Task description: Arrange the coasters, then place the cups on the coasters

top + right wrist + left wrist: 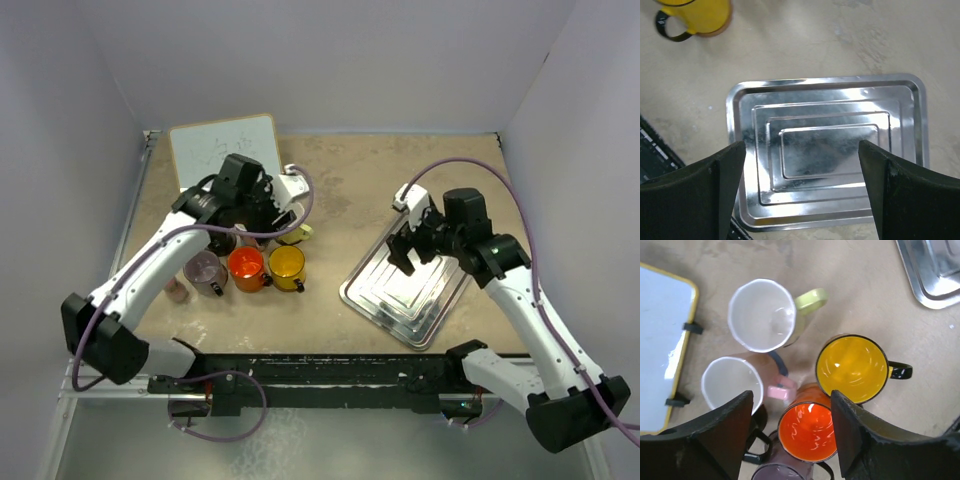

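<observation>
The cups stand bunched at the table's left. The left wrist view shows the yellow-green cup (762,315), pink cup (732,382), yellow cup (852,369), red-orange cup (808,431) and smoky purple cup (782,472); of the black cup only a handle (756,446) shows. My left gripper (790,435) (245,235) hovers open above them, the red-orange cup (246,267) below its gap, untouched. My right gripper (802,195) (415,252) hangs open and empty over the metal tray. The coasters are hidden, except a tan edge (720,30) under the yellow cup (695,12) and a dark edge by the yellow-green cup's base.
A silver metal tray (405,295) (827,100) lies right of centre. A yellow-framed whiteboard (225,148) (660,340) lies at the back left. A small pink bottle (177,290) stands left of the purple cup (207,272). The tray's corner (935,275) shows in the left wrist view.
</observation>
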You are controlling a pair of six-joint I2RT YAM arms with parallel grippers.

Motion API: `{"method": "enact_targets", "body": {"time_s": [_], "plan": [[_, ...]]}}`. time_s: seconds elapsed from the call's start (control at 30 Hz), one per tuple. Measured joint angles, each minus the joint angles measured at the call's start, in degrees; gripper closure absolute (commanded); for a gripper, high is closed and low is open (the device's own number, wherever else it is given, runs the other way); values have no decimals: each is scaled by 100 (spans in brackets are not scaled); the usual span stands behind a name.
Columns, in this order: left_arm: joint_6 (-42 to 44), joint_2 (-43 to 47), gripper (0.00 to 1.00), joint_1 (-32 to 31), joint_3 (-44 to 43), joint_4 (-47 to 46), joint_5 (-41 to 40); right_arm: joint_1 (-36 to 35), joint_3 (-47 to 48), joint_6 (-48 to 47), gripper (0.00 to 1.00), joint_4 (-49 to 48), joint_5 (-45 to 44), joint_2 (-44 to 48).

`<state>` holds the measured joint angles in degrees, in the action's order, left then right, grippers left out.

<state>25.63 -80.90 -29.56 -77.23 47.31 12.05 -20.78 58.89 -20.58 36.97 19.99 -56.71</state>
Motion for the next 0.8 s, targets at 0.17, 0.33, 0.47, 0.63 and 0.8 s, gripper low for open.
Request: {"method": "enact_targets", "body": {"time_s": [0.17,0.33,0.47,0.63,0.8], "plan": [[-317,914,26,232,540,-688,-662,522,24,479,1,-195,-704,2],[-686,1545,17,713,981,-1375,-1403,774,127,811,0,-459,-1515,20],[-979,1969,1,1113,1311,-1945,-1923,772,393,911,0,-468,-1934,-87],[-1338,2371,6,1502,1681,-2647,-2450,772,1005,1032,0,-452,-2363,-472],[-1784,2393,6,1840,1694,-3191,-2754,772,1185,1235,0,-481,-2747,-581]]}}
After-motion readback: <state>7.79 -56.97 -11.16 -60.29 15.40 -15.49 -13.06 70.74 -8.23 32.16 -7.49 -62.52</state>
